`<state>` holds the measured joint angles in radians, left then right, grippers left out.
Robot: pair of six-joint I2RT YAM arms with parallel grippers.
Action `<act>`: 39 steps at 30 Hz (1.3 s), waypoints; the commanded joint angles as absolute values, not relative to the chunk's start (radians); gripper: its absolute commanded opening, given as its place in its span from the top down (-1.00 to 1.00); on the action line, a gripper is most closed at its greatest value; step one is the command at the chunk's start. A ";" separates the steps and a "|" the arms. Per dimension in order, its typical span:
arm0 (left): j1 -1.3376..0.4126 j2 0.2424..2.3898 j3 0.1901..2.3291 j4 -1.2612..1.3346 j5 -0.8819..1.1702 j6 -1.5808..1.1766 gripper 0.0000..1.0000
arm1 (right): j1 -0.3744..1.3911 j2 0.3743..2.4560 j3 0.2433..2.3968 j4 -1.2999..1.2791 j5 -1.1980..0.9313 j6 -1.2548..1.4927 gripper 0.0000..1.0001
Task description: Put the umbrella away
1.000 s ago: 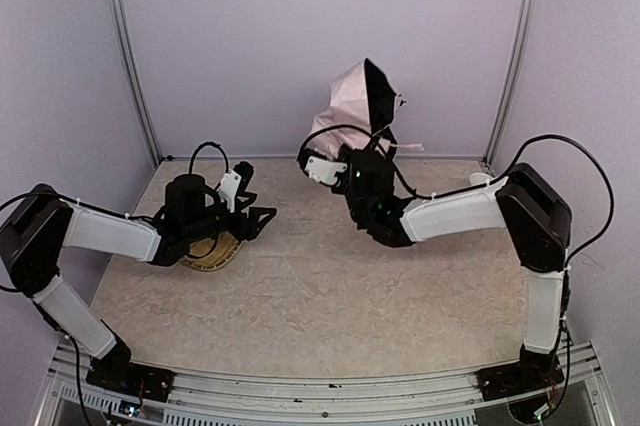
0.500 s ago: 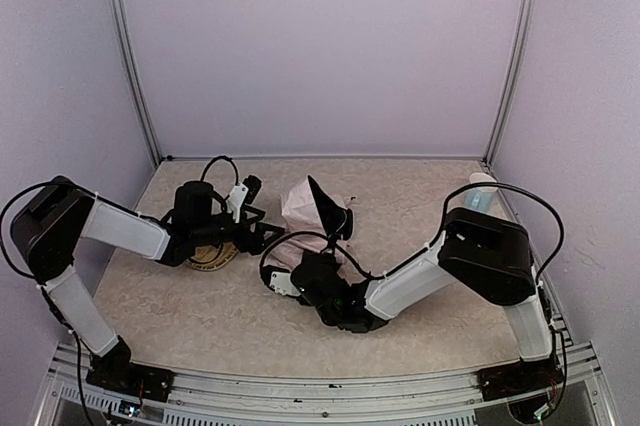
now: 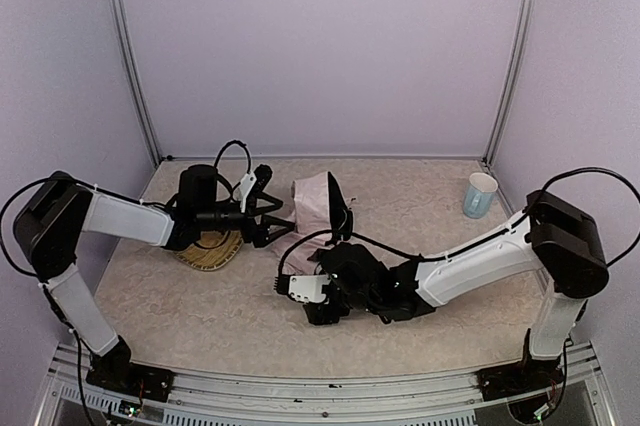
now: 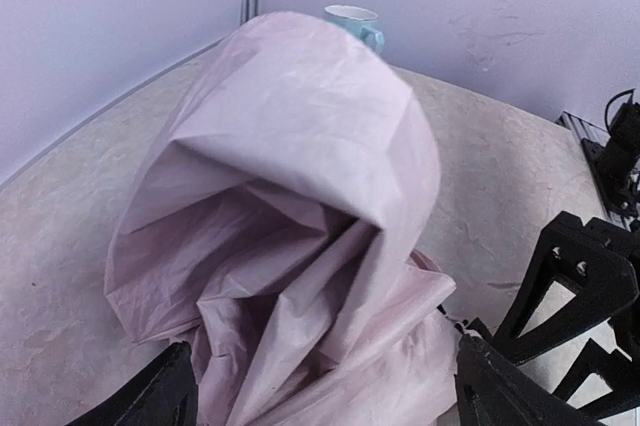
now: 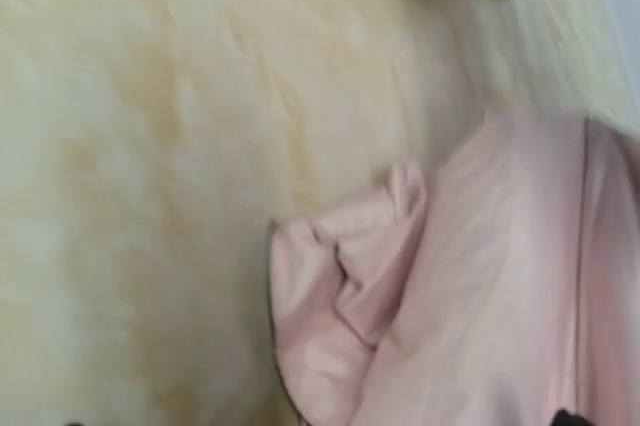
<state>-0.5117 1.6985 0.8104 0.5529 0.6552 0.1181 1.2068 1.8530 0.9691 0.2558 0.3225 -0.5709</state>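
Roughly mid-worktop: the umbrella (image 3: 318, 208) sits in a crumpled, half-collapsed mound of pale pink fabric. A black part stands up along the side facing the right arm.
Umbrella close up: in the left wrist view the fabric (image 4: 290, 246) rises in a rounded hood with deep folds beneath it. In the right wrist view a pink folded edge (image 5: 450, 296) lies flat on the surface, and the picture is blurred.
Left fingers (image 4: 165, 391): spread wide at the umbrella's left side and pointing into it. The lower folds of fabric lie between them, and they are not squeezing anything. I cannot tell whether the cloth touches them.
Right fingers (image 3: 320, 310): low over the surface just beside the umbrella's near side. Only their dark tips show, at the bottom corners of the wrist view, far apart and gripping nothing.
Right arm: stretched across from the right, its wrist close to the umbrella's near edge.
Woven tray (image 3: 212, 249): round and yellow, well to the umbrella's left, beneath the left wrist and partly hidden by it.
Mug (image 3: 480, 194): pale blue, upright, well apart from the umbrella on its right, by the far corner.
Worktop (image 3: 420, 186): beige and marbled around the umbrella.
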 commanded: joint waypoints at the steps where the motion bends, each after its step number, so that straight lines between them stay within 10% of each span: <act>1: -0.512 1.651 0.879 0.562 0.782 0.165 -0.75 | 1.182 1.769 0.968 0.145 0.110 -0.480 -0.99; 13: -0.550 1.898 1.302 0.187 0.740 0.420 -0.80 | 0.856 1.512 0.884 0.098 -0.342 -0.156 -0.95; 16: -0.589 1.910 1.327 0.072 0.727 0.503 -0.27 | 0.779 1.507 0.882 0.082 -0.360 -0.100 -0.93; 20: -0.647 1.847 1.263 0.007 0.658 0.554 0.99 | 0.702 1.501 0.878 0.082 -0.341 -0.058 -0.92; 28: -0.900 1.510 0.848 0.006 0.491 0.592 1.00 | 0.674 1.540 0.951 0.056 -0.317 -0.022 -0.90; 39: -0.983 1.672 0.721 0.032 0.397 0.478 1.00 | 0.695 1.773 1.191 0.031 -0.408 0.061 -0.63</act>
<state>-0.9890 1.5967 0.7082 0.0135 0.4431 0.4992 0.6785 1.7195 1.1427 0.0475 -0.3546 0.0269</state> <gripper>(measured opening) 0.005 0.821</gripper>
